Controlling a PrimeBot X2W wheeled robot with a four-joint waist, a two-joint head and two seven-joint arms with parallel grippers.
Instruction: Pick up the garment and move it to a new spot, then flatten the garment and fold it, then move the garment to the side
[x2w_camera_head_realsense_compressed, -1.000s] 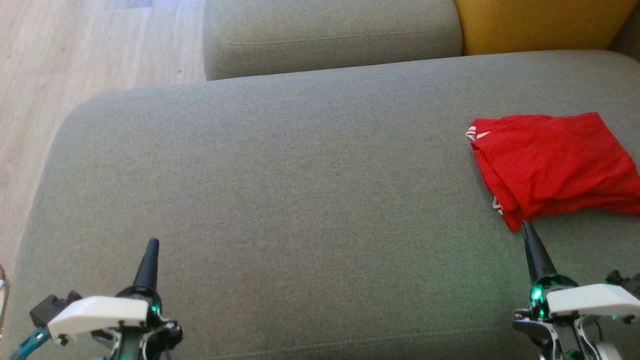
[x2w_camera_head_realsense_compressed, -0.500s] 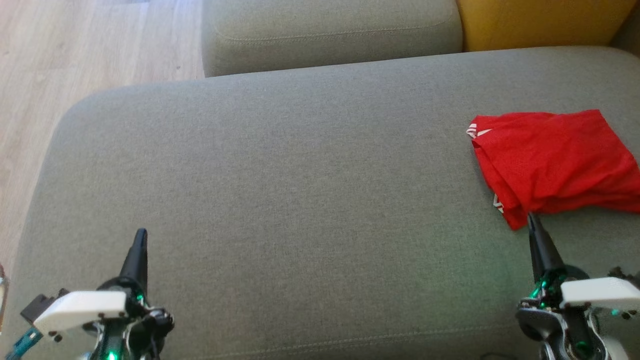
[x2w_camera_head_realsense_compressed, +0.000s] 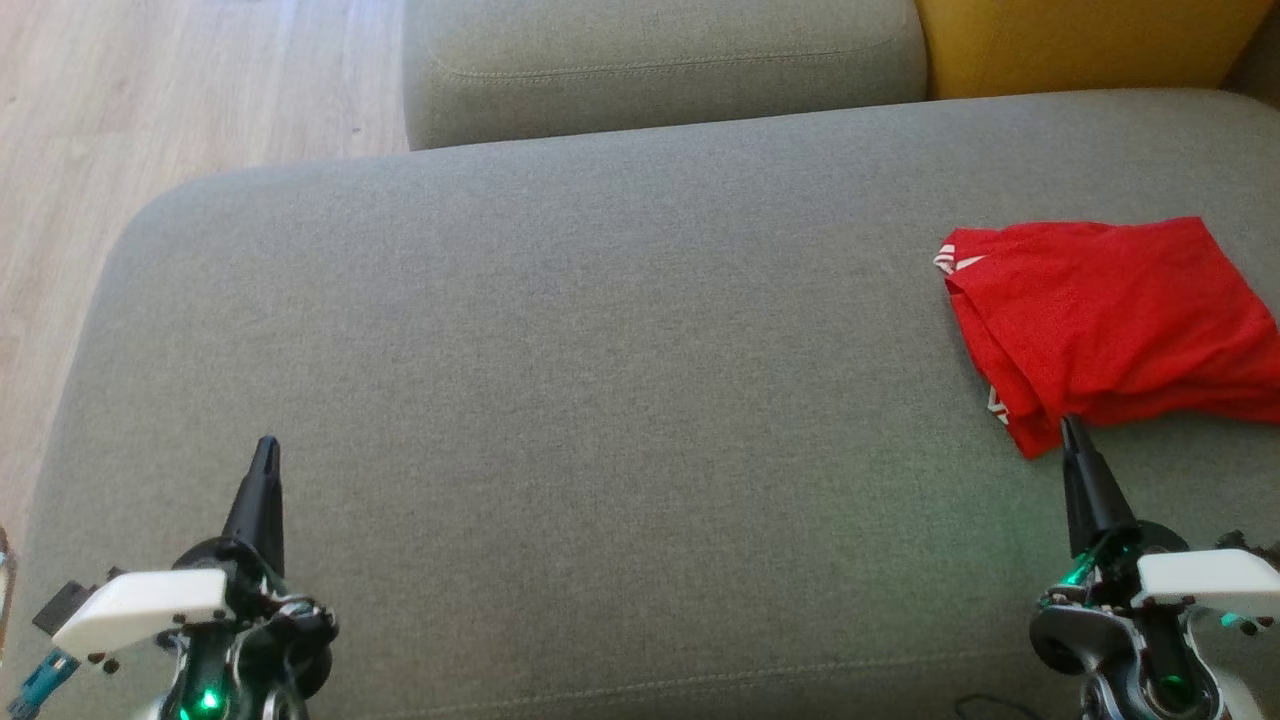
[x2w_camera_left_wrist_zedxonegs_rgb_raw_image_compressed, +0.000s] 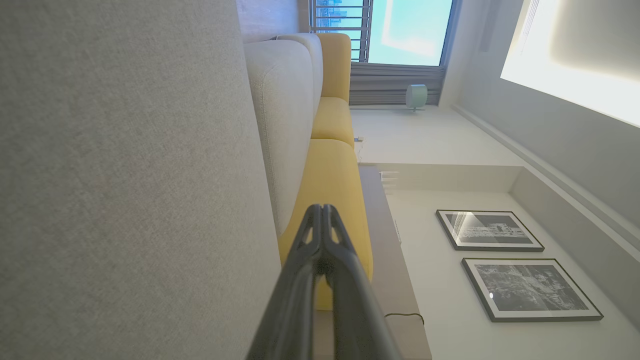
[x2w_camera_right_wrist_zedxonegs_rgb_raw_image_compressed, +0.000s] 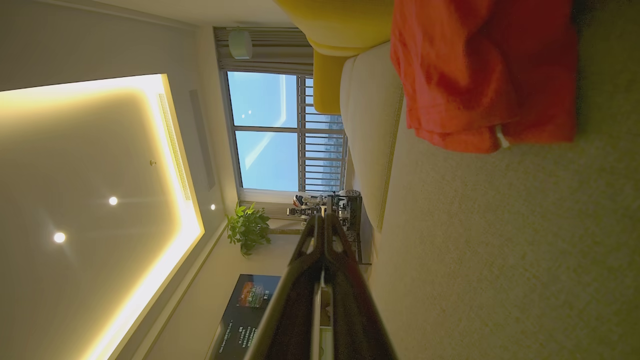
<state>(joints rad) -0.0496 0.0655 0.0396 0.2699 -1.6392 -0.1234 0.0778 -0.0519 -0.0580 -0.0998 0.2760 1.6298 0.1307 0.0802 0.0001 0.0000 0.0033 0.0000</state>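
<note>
Folding looks done: the red mesh fabric garment (x2w_camera_head_realsense_compressed: 1110, 330) lies folded near the right edge of the grey upholstered sofa seat (x2w_camera_head_realsense_compressed: 600, 400). The left gripper (x2w_camera_head_realsense_compressed: 266, 447) and right gripper (x2w_camera_head_realsense_compressed: 1071, 427) are both closed, empty; probably nothing remains.

A home's living room: a wide grey sofa (x2w_camera_head_realsense_compressed: 600, 350) with yellow cushions (x2w_camera_head_realsense_compressed: 1080, 40) stands on a pale wood floor (x2w_camera_head_realsense_compressed: 180, 90). Two framed pictures (x2w_camera_left_wrist_zedxonegs_rgb_raw_image_compressed: 487, 230) hang on the wall (x2w_camera_left_wrist_zedxonegs_rgb_raw_image_compressed: 450, 310), a leafy plant (x2w_camera_right_wrist_zedxonegs_rgb_raw_image_compressed: 247, 227) sits near a tall window (x2w_camera_right_wrist_zedxonegs_rgb_raw_image_compressed: 280, 130), and spotlights (x2w_camera_right_wrist_zedxonegs_rgb_raw_image_compressed: 59, 237) dot the cove-lit ceiling (x2w_camera_right_wrist_zedxonegs_rgb_raw_image_compressed: 75, 150)
</note>
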